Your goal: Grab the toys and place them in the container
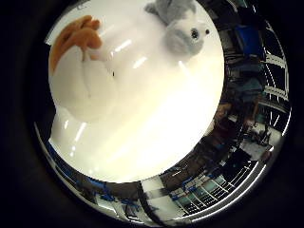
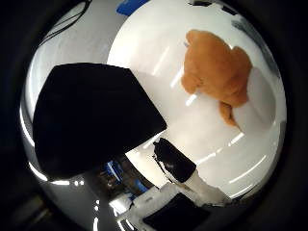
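Note:
In the right thumb side palm view an orange and white plush toy [image 2: 217, 69] lies on the white table [image 2: 154, 43], beside a black container [image 2: 91, 115] whose inside looks dark. One black and white finger of my hand [image 2: 178, 171] reaches in at the edge, straight, with nothing in it. The hand is above the table, away from the toys. In the right little finger side palm view a grey plush toy [image 1: 180, 27] lies on the table near its far edge, and the orange and white toy [image 1: 81, 62] lies a short way from it.
The round white table's edge [image 1: 204, 142] drops off to a room with shelves and furniture [image 1: 252, 104]. A blue object [image 2: 130, 8] sits at the table's far side in the thumb side view.

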{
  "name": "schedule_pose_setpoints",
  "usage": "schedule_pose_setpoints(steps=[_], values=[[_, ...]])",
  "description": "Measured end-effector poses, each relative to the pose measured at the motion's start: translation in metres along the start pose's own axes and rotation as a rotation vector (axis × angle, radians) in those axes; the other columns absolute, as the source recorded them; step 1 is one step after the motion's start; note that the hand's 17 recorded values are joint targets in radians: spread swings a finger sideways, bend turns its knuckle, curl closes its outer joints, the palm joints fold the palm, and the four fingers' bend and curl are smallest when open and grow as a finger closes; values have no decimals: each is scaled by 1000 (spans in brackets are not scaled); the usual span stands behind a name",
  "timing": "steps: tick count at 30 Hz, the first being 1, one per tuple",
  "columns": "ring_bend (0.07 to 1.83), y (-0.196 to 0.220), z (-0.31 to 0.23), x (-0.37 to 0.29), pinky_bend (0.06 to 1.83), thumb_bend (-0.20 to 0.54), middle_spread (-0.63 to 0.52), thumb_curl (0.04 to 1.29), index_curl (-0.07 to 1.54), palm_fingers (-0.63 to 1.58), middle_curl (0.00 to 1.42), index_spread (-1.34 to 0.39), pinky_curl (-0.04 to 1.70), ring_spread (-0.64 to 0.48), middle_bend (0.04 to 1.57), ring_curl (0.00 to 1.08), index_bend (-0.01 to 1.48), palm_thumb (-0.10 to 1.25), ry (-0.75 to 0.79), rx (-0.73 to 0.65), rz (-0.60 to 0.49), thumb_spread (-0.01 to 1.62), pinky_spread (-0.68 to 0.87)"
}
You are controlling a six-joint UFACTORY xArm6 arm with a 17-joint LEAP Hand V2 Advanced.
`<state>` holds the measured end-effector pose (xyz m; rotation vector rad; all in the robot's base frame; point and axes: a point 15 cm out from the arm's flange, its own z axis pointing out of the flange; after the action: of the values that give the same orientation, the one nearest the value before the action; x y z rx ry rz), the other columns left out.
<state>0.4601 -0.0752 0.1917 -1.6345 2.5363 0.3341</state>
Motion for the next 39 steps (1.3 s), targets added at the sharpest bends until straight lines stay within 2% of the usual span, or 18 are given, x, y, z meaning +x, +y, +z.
schedule_pose_setpoints(steps=[13,18,21,22,25,28,31,33,35,39], values=[[377,-1,23,12,564,-16,289,318,258,74,326,-51,302,348,232,251,140,547,18,-48,7,1210,512],[452,1,28,16,568,-14,266,329,237,119,337,-54,296,314,277,267,127,574,20,-69,9,1194,499],[545,-1,29,22,570,-10,213,339,221,171,350,-63,292,261,320,287,119,610,30,-73,12,1186,461],[595,-1,29,25,574,-8,167,346,211,208,361,-65,290,230,352,298,115,638,37,-72,10,1181,423],[758,-1,27,30,595,-4,29,365,193,288,406,-68,292,39,478,349,115,719,52,-76,8,1169,196],[952,5,26,35,743,-4,-89,382,183,429,463,-99,333,-152,597,419,125,809,53,-102,17,1152,-125],[1109,8,18,42,898,-5,-202,402,209,589,542,-182,400,-283,712,492,191,881,61,-105,21,1136,-375],[1148,5,9,42,1006,-13,-267,419,256,738,605,-259,458,-335,787,527,262,902,66,-96,16,1109,-453],[1172,3,-2,42,1081,-12,-299,432,308,847,657,-317,510,-347,837,553,358,919,73,-93,10,1085,-465],[1241,8,-11,46,1180,-7,-344,452,509,964,798,-406,644,-349,967,641,680,970,88,-108,5,1079,-424]])
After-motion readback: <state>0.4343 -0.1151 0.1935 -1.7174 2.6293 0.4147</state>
